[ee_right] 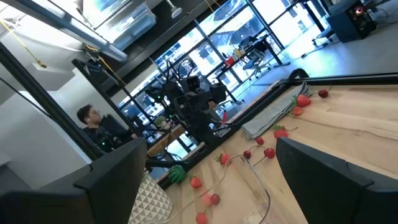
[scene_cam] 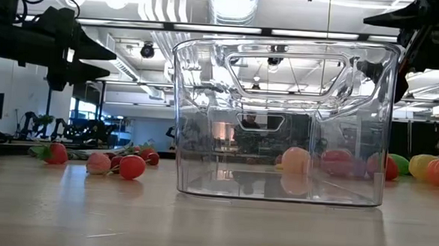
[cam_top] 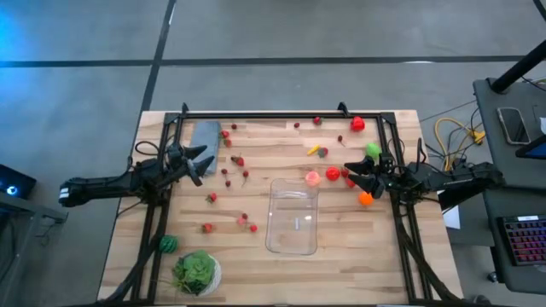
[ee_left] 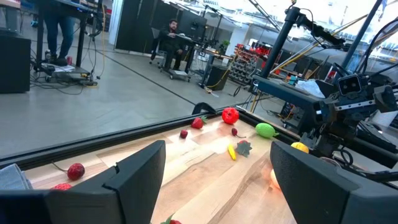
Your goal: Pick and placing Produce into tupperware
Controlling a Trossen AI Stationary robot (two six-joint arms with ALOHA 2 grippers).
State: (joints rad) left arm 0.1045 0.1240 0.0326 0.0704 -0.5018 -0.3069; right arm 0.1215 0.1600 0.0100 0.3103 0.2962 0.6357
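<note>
The clear container (cam_top: 293, 217) stands upright on the wooden worktop (cam_top: 358, 256), toward the near middle, with nothing visible inside it; in the low view its clear walls (scene_cam: 280, 119) let the fruit behind show through.

The toy fruit and vegetables lie scattered on the worktop, all outside the container; small red berries (cam_top: 229, 175) are strewn on the left half, between the grey-blue cloth (cam_top: 205, 136) and the container; a pink piece (cam_top: 312, 177) and a red piece (cam_top: 333, 174) sit just beyond the container's far right corner; a red fruit (cam_top: 357, 124) lies near the far right edge; a yellow piece (cam_top: 313, 151) lies in the far middle; a striped green ball (cam_top: 168, 244) rests at the near left, beside a leafy plant in a white pot (cam_top: 197, 272).

The left claw (cam_top: 203, 164) hovers above the left side, near the cloth, its 2 fingers spread apart and holding nothing; the right claw (cam_top: 351, 173) hovers above the right side, near a green piece (cam_top: 373, 150) and an orange piece (cam_top: 366, 199), spread wide and holding nothing.

A seated person (ee_left: 169, 34) shows in the room beyond the worktop.
</note>
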